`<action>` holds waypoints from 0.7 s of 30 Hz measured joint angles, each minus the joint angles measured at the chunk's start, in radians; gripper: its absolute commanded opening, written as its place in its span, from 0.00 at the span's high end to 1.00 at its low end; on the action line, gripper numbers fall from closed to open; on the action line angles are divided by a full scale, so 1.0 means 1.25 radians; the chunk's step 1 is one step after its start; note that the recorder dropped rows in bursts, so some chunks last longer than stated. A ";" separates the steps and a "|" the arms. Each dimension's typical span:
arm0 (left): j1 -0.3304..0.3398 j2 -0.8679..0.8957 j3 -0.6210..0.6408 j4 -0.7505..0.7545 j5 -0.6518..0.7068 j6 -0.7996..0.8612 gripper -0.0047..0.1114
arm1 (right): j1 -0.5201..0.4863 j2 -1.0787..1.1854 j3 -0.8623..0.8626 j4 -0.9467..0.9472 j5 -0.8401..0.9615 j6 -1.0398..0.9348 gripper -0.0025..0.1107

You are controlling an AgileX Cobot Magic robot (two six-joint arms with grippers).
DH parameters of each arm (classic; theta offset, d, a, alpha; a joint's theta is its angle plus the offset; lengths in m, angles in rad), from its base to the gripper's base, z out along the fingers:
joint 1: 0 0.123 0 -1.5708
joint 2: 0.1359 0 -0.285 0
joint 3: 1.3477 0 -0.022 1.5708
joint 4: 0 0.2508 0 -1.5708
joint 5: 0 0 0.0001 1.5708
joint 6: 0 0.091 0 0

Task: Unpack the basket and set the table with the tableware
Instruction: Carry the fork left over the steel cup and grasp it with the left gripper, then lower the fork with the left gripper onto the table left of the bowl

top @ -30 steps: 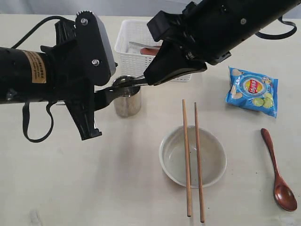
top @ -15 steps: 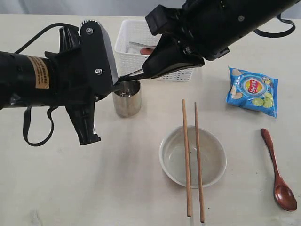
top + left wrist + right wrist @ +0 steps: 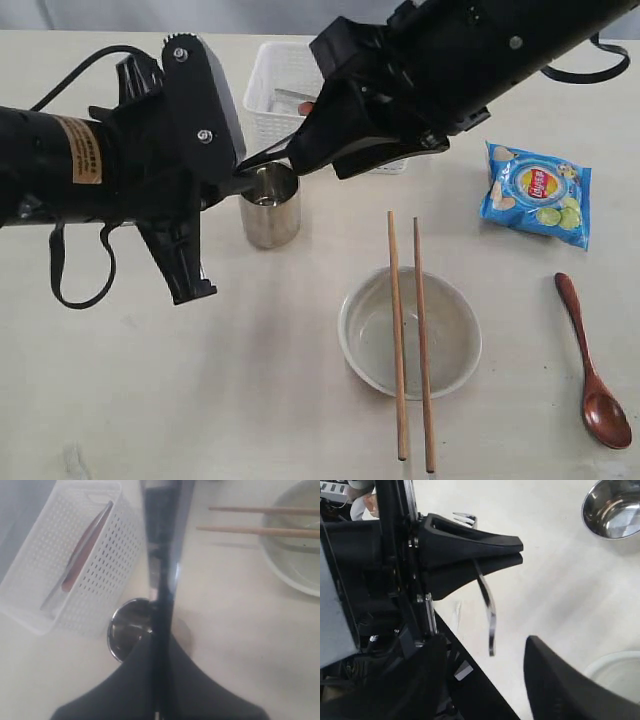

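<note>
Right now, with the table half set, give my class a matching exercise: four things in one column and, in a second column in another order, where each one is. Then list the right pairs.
Things
1. two wooden chopsticks
2. reddish-brown wooden spoon
3. shiny steel cup
4. steel fork

Places
A. standing upright beside the white perforated plastic basket
B. clamped in the left gripper
C. lying across the off-white round bowl
D. lying on the cream table, near the blue chips bag

Pairs: 1-C, 2-D, 3-A, 4-B
</note>
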 measured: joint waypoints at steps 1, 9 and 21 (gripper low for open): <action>0.000 0.000 -0.005 0.000 0.014 -0.009 0.96 | 0.000 -0.002 0.000 0.000 0.000 0.000 0.56; 0.000 -0.002 -0.114 -0.006 0.191 -0.156 0.96 | 0.000 -0.112 0.002 -0.056 0.000 0.057 0.56; 0.000 -0.006 -0.205 -0.014 0.533 -0.535 0.96 | 0.000 -0.256 0.002 -0.433 0.005 0.305 0.56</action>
